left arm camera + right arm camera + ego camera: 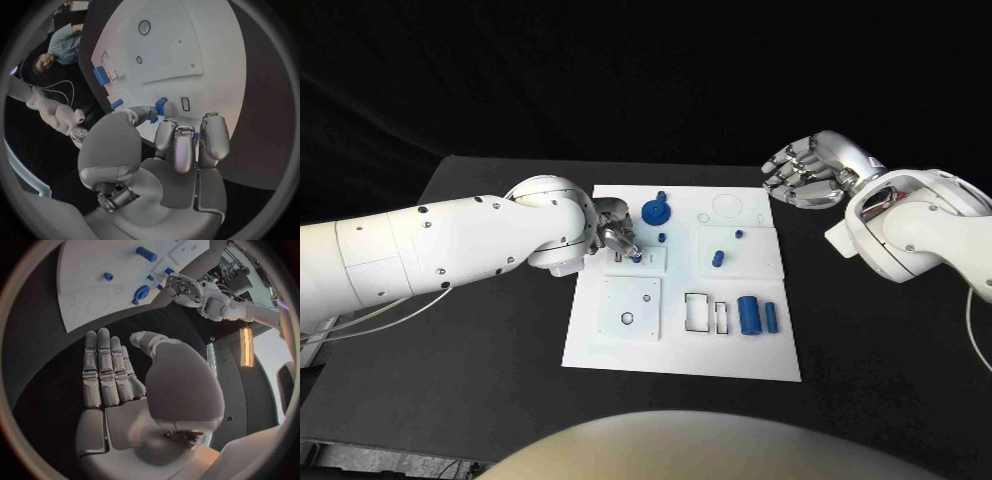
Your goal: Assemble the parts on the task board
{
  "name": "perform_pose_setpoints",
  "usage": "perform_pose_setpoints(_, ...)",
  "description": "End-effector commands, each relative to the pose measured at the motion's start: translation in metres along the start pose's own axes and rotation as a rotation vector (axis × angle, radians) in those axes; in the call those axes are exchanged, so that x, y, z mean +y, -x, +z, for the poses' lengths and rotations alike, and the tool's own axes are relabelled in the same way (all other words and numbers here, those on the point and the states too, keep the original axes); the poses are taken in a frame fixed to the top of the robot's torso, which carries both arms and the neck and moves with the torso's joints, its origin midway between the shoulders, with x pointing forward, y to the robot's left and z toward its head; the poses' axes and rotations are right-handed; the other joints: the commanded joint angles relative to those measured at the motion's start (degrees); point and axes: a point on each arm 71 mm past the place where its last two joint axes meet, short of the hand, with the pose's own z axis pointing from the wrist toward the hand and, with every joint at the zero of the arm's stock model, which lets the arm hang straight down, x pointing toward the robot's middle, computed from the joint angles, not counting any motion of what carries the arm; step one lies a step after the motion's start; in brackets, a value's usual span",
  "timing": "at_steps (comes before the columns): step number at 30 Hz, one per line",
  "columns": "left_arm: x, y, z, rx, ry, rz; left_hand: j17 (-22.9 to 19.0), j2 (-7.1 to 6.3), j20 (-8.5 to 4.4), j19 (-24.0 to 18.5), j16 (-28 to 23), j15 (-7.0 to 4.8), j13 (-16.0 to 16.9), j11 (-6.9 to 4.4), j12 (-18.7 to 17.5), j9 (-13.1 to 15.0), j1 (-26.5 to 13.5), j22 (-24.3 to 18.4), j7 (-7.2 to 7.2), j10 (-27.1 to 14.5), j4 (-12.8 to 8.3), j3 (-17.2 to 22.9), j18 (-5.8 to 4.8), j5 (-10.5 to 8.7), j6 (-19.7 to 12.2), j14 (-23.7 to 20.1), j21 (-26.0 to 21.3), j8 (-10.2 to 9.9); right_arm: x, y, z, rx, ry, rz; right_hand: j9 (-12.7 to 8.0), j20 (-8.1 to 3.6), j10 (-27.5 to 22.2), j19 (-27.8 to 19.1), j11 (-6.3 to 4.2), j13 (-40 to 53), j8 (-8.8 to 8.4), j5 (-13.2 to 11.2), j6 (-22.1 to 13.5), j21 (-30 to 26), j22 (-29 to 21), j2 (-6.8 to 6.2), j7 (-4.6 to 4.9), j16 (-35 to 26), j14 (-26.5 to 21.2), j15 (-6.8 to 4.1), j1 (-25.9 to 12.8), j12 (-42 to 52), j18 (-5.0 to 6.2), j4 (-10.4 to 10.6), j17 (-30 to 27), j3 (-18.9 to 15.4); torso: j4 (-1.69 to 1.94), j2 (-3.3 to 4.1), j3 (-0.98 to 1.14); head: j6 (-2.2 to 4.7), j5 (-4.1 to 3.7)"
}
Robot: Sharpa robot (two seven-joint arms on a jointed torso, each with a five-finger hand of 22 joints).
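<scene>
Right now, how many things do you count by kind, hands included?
Blue parts lying on the task board: 7
Blue part pinched by the left hand: 1
Task board: 1
Hands, with the right hand: 2
Total: 11

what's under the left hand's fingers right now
The left hand pinches a small blue part over the task board. Whatever slot lies beneath is covered by the fingers.

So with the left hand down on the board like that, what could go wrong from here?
The left hand pinches a small blue part at its fingertips over the task board; the shallow hold could let it slip or tilt. Its fingers cover the spot, so alignment may be off. The blue disc lies close and might get nudged.
</scene>
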Motion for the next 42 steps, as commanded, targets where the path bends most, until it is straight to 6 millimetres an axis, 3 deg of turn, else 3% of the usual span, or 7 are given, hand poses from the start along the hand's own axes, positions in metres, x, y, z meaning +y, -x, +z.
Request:
perform_pose_setpoints(1, 0.0002, -0.0019, 0.0007, 0.007, 0.009, 0.021, 15.1, 0.26, -0.05, 0.4, 0.2, -0.35, -0.1, -0.2, -0.2, 0.0, 0.3, 2.0, -0.98, 0.2, -12.2, 12.7, -1.08, 0.44, 0.9, 6.1, 0.0, -0.1, -0.0004, -0.0013, 0.0002, 0.007, -0.01, -0.009, -0.1, 0.05, -0.2, 0.2, 0.39, -0.1, -0.07, 0.3, -0.1, -0.2, -0.2, -0.06, 0.32, -0.3, -0.2, 0.32, -0.5, -0.5, 0.64, 0.0, -0.1, 0.0, -0.08, 0.0, -0.01, 0.01, -0.04)
perform_pose_setpoints(16, -0.002, -0.0012, 0.0011, -0.006, -0.001, 0.032, 15.1, 0.1, -0.08, 0.4, 0.2, -0.37, -0.1, -0.2, -0.3, 0.1, 0.2, 2.1, -0.99, 0.3, -12.2, 12.9, -1.1, 0.67, 1.1, 6.1, 0.1, 0.0, -0.0016, -0.0017, 0.0002, 0.01, -0.026, -0.015, -0.2, 0.14, -0.4, 0.1, 0.51, -0.4, -0.1, 0.6, -0.3, -0.5, -0.5, -0.08, 0.41, -0.6, -0.4, 0.44, -0.5, -0.7, 0.63, -0.1, -0.1, 0.0, -0.07, 0.0, 0.12, 0.01, -0.3)
perform_pose_setpoints(23, -0.0049, -0.0035, 0.0025, 0.021, 0.001, 0.036, 15.1, 0.12, 0.06, 0.1, 0.2, -0.25, -0.7, -0.11, -1.0, 0.4, -1.4, 2.1, -1.0, 0.3, -10.5, 12.8, -1.07, -2.87, 1.0, 6.1, -0.3, -0.2, -0.0017, -0.0012, -0.0003, 0.004, -0.029, -0.022, -0.2, 0.18, -0.5, 0.0, 0.54, -0.5, -0.1, 0.6, -0.3, -0.6, -0.6, -0.03, 0.43, -0.7, -0.5, 0.48, -0.4, -0.8, 0.63, -0.2, -0.1, 0.1, 0.0, 0.05, 0.09, 0.01, -0.46)
perform_pose_setpoints(25, -0.0052, -0.0042, 0.0028, 0.031, 0.005, 0.036, 15.1, -0.05, 0.16, 0.1, 0.2, -0.3, -1.0, -0.3, -1.3, 0.7, -3.2, 2.0, -1.39, 0.4, -8.7, 11.6, -1.07, -6.21, 1.1, 6.1, -0.7, 0.1, -0.0019, -0.0012, -0.0004, 0.005, -0.031, -0.023, -0.2, 0.18, -0.5, 0.0, 0.54, -0.5, -0.1, 0.6, -0.3, -0.6, -0.6, -0.03, 0.43, -0.7, -0.5, 0.48, -0.4, -0.8, 0.63, -0.2, -0.1, 0.1, 0.0, 0.0, 0.1, 0.01, -0.44)
perform_pose_setpoints(31, -0.006, -0.0056, 0.0034, 0.049, 0.009, 0.035, 15.1, -0.78, 0.02, 0.2, 0.2, -0.5, -1.1, -0.54, -1.4, 1.1, -4.4, 2.0, -1.72, 0.5, -7.2, 9.8, -1.06, -6.64, 1.1, 6.1, -1.0, 0.2, -0.003, -0.001, -0.0006, 0.009, -0.04, -0.025, -0.3, 0.25, -0.5, 0.0, 0.62, -0.6, -0.14, 0.4, -0.4, -0.7, -0.8, -0.07, 0.5, -0.9, -0.6, 0.56, -0.5, -0.9, 0.62, -0.1, -0.2, 0.0, -0.05, 0.01, 0.06, 0.01, -0.39)
perform_pose_setpoints(42, -0.0064, -0.0068, 0.0041, 0.063, 0.011, 0.034, 15.1, -1.1, -0.04, 0.2, 0.2, -0.58, -1.0, -0.67, -1.4, 1.2, -4.5, 2.0, -1.88, 0.5, -7.0, 9.3, -1.08, -6.56, 1.2, 6.1, -1.0, 0.3, -0.0038, -0.0006, -0.0009, 0.009, -0.043, -0.026, -0.3, 0.28, -0.6, -0.1, 0.65, -0.7, -0.15, 0.3, -0.4, -0.8, -0.9, -0.09, 0.53, -1.0, -0.6, 0.6, -0.6, -0.9, 0.61, -0.1, -0.2, 0.0, -0.04, 0.0, 0.02, 0.01, -0.42)
